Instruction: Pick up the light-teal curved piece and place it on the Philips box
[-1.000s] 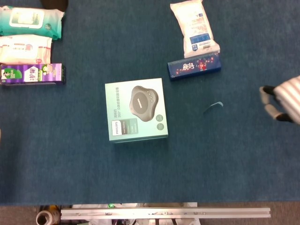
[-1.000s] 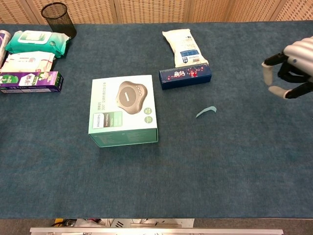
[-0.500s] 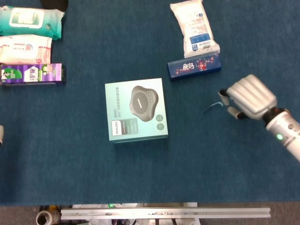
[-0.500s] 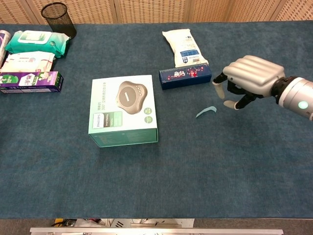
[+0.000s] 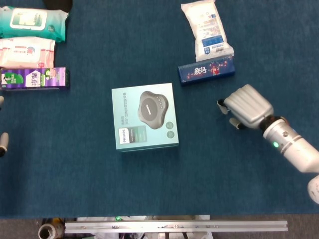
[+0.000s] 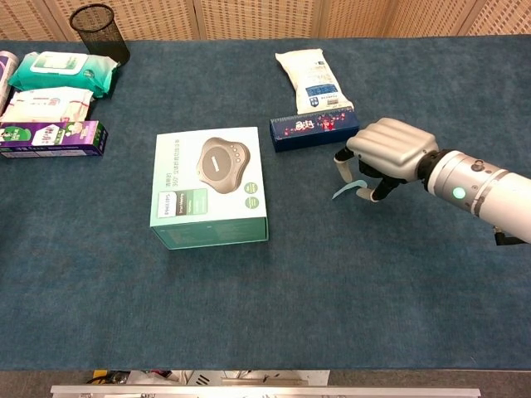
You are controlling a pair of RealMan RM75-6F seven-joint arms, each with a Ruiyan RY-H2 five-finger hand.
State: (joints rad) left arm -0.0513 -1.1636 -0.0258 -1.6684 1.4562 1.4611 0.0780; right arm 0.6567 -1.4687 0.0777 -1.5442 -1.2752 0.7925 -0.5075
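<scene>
The light-teal curved piece (image 6: 340,193) lies on the blue cloth, right of the Philips box (image 6: 211,186) (image 5: 144,117). My right hand (image 6: 386,151) (image 5: 245,106) hovers over the piece's right end with its fingers curled downward on either side of it; I see no firm grip. In the head view the hand hides the piece. Only grey fingertips of my left hand (image 5: 3,143) show at the left edge of the head view, far from the box.
A dark blue long box (image 6: 314,131) and a white packet (image 6: 313,79) lie just behind the right hand. Wipes packs (image 5: 32,22) and a purple box (image 5: 34,78) sit at the far left, with a black mesh cup (image 6: 98,29) behind them.
My right hand has come in from the right edge and moved left, down over the teal piece. The piece and box have not moved. Left fingertips show slightly more at the left edge.
</scene>
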